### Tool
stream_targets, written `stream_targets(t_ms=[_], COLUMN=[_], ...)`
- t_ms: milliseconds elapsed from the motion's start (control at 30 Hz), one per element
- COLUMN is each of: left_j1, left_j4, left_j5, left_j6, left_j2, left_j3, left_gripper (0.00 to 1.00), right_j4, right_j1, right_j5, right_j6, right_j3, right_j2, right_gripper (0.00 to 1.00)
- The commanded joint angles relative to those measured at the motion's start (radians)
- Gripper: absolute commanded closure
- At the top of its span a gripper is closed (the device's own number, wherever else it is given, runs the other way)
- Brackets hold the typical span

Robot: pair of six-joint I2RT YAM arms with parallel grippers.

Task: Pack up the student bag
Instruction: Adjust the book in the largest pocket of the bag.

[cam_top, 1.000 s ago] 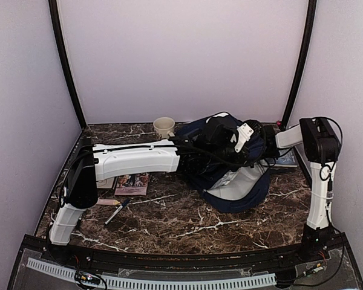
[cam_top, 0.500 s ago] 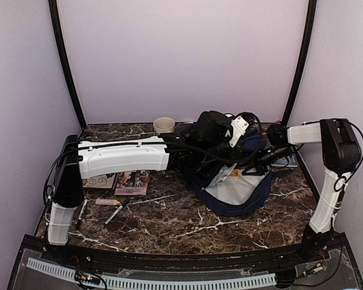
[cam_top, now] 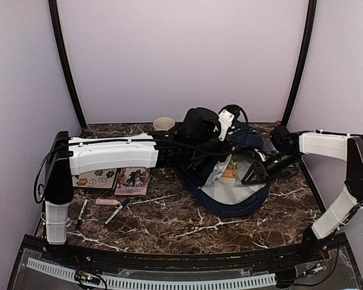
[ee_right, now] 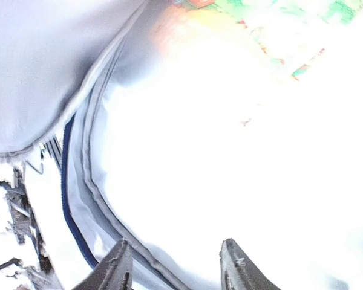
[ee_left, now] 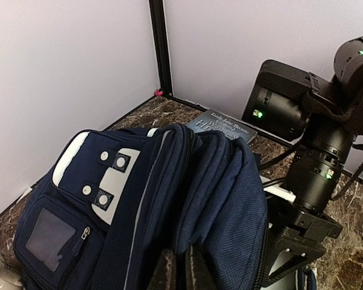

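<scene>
Your left gripper (ee_left: 176,269) pinches the large navy-blue fabric student bag (ee_left: 139,199) open; your right gripper (ee_right: 176,266), open-jawed and empty, should probably fetch the next item.

Bare marble table (cam_top: 187,226) at 6 o'clock of student bag (cam_top: 227,207); left arm (cam_top: 112,156) bars 9 o'clock (mug (cam_top: 164,124) at 11).

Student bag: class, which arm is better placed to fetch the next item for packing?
Right, probably. The left gripper is shut on fabric of the student bag, holding its mouth up. The right gripper is open and empty above the white lining.
</scene>
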Motion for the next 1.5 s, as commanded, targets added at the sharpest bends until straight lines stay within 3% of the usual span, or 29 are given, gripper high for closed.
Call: stream_targets(t_ms=[0, 200, 367, 533, 667, 1067, 1467], left_j1=[0.031, 0.039, 0.045, 0.049, 0.051, 0.061, 0.066], left_j4=[0.109, 0.107, 0.120, 0.112, 0.104, 0.055, 0.032], left_j5=[-0.019, 0.026, 0.053, 0.076, 0.086, 0.156, 0.223], left_j6=[-0.072, -0.124, -0.153, -0.163, -0.166, -0.194, -0.212], left_j2=[-0.116, -0.125, -0.139, -0.140, -0.142, -0.145, -0.139], left_j3=[-0.009, -0.027, -0.046, -0.046, -0.045, -0.007, 0.002], left_gripper=[1.00, 1.00, 1.00, 1.00, 1.00, 1.00, 1.00], right_j4=[-0.020, 0.054, 0.158, 0.297, 0.388, 0.563, 0.677], right_j1=[0.040, 0.167, 0.291, 0.347, 0.385, 0.407, 0.416], right_j5=[0.077, 0.232, 0.465, 0.682, 0.760, 0.753, 0.764], right_j6=[-0.088, -0.249, -0.409, -0.501, -0.601, -0.787, -0.842], right_j3=[0.002, -0.061, -0.119, -0.110, -0.118, -0.169, -0.156], right_j2=[-0.073, -0.190, -0.290, -0.269, -0.231, -0.075, 0.048], right_gripper=[0.55, 0.56, 0.59, 0.63, 0.57, 0.53, 0.53])
